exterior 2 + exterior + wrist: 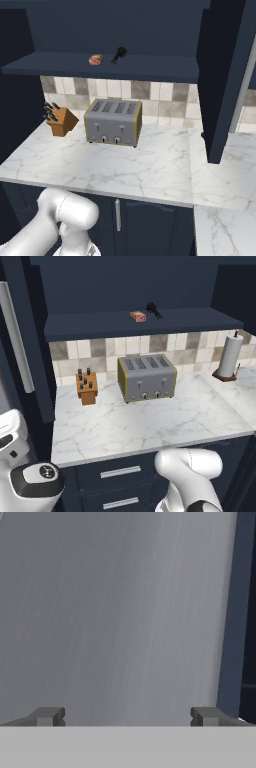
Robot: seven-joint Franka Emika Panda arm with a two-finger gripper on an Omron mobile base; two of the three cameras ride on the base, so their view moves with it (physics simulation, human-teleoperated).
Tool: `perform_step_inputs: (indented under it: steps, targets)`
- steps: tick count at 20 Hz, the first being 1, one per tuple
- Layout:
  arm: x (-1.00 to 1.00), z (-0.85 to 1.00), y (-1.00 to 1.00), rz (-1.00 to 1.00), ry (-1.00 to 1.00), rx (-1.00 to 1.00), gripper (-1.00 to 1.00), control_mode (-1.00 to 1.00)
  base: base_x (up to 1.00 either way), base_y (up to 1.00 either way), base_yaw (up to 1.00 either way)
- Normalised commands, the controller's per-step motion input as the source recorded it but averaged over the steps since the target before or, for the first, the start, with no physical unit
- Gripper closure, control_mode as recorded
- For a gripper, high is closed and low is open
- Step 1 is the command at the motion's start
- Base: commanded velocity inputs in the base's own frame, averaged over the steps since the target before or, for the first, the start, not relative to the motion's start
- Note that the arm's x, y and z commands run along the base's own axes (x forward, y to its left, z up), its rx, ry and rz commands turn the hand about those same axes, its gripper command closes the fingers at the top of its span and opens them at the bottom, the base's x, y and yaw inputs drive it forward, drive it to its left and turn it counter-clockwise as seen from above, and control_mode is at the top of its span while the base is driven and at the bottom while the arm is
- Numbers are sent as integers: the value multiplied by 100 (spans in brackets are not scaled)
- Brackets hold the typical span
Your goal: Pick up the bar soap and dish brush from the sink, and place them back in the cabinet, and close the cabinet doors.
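White marble counter [150,426] ran under an open navy cabinet [140,323], with a checked tile wall behind it. On the cabinet shelf lay the soap [138,316], and just right of it, apart from it, the black brush [154,310]; the right base view showed the same pair, soap [96,59] left of brush [119,55]. Both cabinet doors stood open: the left door [20,341] with its long silver handle at the left edge of the left base view, the right door [227,75] edge-on at the right of the right base view. Below the shelf, on the counter, stood a wooden knife block [87,387], a silver toaster [147,377] to its right, and a paper towel roll [230,356] at the far right. Navy drawers [120,472] sat under the counter's near edge. The tool [127,716] faced a plain grey surface with a navy strip at its right, its fingertips [47,716] set wide apart and nothing between them.
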Motion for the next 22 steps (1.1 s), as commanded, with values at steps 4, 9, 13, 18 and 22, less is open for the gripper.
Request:
perform_step_inputs:
  steps: [4, 9, 13, 18, 22]
  targets:
    - [46, -7, 14, 0, 0, 0, -100, -100, 0, 0, 0]
    - [43, -6, 9, 0, 0, 0, -100, -100, 0, 0, 0]
    - [23, -1, 1, 0, 0, 0, -100, -100, 0, 0, 0]
    - [10, 0, -1, 0, 0, 0, -100, -100, 0, 0, 0]
    - [0, 0, -21, 0, 0, 0, -100, -100, 0, 0, 0]
